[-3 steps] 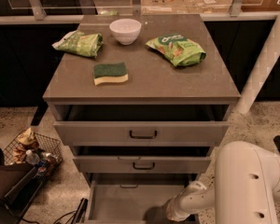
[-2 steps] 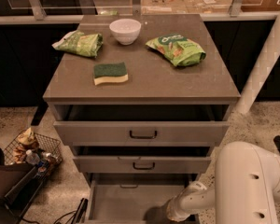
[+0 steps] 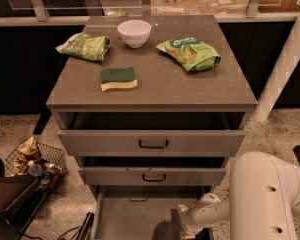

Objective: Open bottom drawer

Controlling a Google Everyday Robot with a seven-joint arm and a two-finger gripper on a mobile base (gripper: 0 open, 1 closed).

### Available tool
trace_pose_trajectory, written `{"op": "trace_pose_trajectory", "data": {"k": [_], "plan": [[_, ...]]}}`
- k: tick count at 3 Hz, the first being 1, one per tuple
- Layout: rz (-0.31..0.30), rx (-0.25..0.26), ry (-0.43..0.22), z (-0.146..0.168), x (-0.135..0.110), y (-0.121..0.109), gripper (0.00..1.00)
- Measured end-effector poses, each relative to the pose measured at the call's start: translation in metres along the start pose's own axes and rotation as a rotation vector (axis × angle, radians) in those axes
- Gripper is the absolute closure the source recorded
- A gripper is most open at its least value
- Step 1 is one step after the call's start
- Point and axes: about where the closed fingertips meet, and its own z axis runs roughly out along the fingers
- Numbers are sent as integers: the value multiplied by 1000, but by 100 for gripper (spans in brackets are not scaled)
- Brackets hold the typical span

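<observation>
Gripper opened fully, gripper [image 3: 183, 229] low inside open bottom drawer [image 3: 130, 218]

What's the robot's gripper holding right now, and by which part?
It cannot be told whether it holds anything; it is open. The gripper is low over the right side of the pulled-out shallow grey bottom drawer.
</observation>
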Motion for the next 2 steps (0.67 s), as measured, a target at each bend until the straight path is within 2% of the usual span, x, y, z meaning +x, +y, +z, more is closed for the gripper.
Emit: {"op": "trace_pose_trajectory", "data": {"k": [1, 2], "plan": [[0, 0, 0, 0, 0, 0, 0], [0, -2, -1, 1, 0, 1, 25]]}}
